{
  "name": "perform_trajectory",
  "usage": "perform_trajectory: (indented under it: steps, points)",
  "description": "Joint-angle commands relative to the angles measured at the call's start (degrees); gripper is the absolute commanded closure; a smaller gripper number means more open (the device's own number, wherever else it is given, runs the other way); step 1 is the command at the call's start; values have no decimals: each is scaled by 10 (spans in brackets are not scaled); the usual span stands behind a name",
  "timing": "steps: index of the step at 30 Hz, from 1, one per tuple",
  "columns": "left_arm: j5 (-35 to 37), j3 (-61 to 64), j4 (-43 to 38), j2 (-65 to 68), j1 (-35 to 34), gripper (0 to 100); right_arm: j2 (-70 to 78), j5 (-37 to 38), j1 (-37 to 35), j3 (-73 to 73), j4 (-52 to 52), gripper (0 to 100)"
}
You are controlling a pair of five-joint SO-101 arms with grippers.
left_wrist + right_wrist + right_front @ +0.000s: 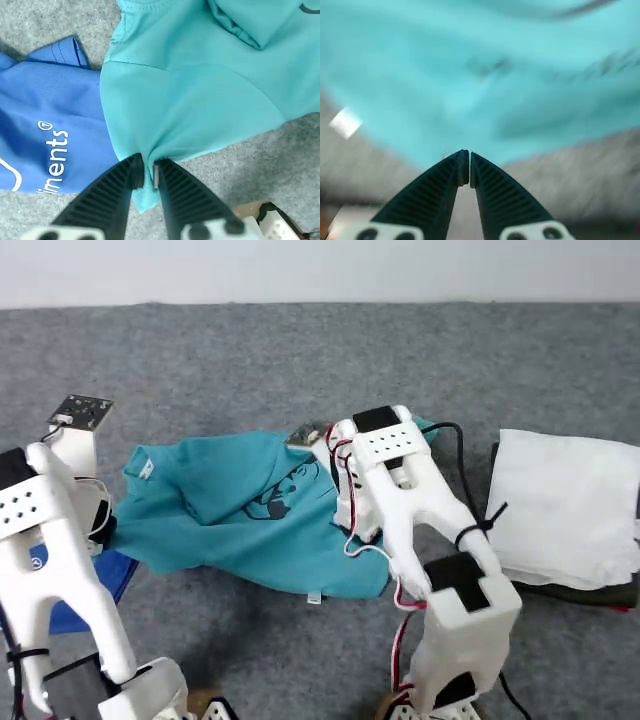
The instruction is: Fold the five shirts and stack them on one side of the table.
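Flanking teal shirt point(250, 510): blue shirt point(112, 578), white stack point(565, 505).

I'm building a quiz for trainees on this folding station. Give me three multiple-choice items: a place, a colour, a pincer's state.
1. The white shirt lies: A on a dark shirt; B on bare table; C over an arm.
2. The spread shirt mid-table is: A red; B teal; C yellow.
3. The left pincer is: A wide open; B shut on nothing; C shut on the spread shirt's edge.
Answers: 1A, dark fabric shows beneath it; 2B, teal in every view; 3C, it pinches teal fabric in the left wrist view.
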Motion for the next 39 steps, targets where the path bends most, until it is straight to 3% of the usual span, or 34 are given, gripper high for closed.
perform_trajectory:
  steps: [1,12,25,39]
  points:
    - [5,-22,0,-25,-4,986,37,-2,19,-23,-102,989]
    - [5,-22,0,-25,-4,986,60,-3,28,-97,-160,989]
    - [5,-22,0,-25,-4,986,105,-2,28,-97,-339,989]
    - [5,-22,0,-25,21,986,-69,-5,15,-97,-128,989]
